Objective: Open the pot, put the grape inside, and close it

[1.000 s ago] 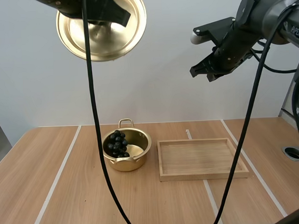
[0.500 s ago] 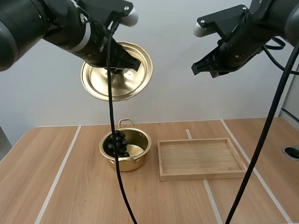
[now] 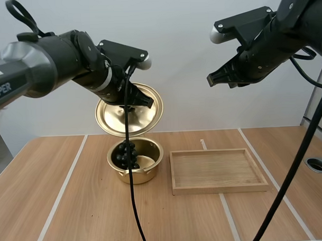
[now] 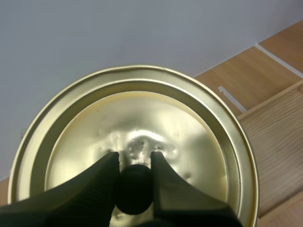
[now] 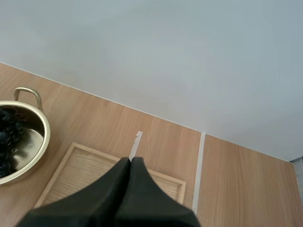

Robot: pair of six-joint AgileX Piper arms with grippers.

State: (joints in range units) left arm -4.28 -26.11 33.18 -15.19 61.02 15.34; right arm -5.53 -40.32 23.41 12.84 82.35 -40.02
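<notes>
Below my left gripper, directly under the lid it carries, sits the pot with the grapes already inside, heaped toward its left wall. Left fingers are clamped on the lid's black knob, one finger on each side and the ribbed faces pressing it. The lid hangs steeply tilted, with its knob side facing back toward my base and its lower edge just above the pot's far rim, near the loop handle. Judgement: opening and loading are done, and only closing is left. The move turns on one relation: the pot mouth lies down and slightly toward me from the lid's centre, and the knob axis points backward when it should point up. So the wrist has to level the lid before it descends, or an edge may catch the rim or the fruit. The lid is round, so its rotation does not matter. My right gripper is closed on nothing, raised well off to the right over the tray, and further from the pot than my left gripper.
</notes>
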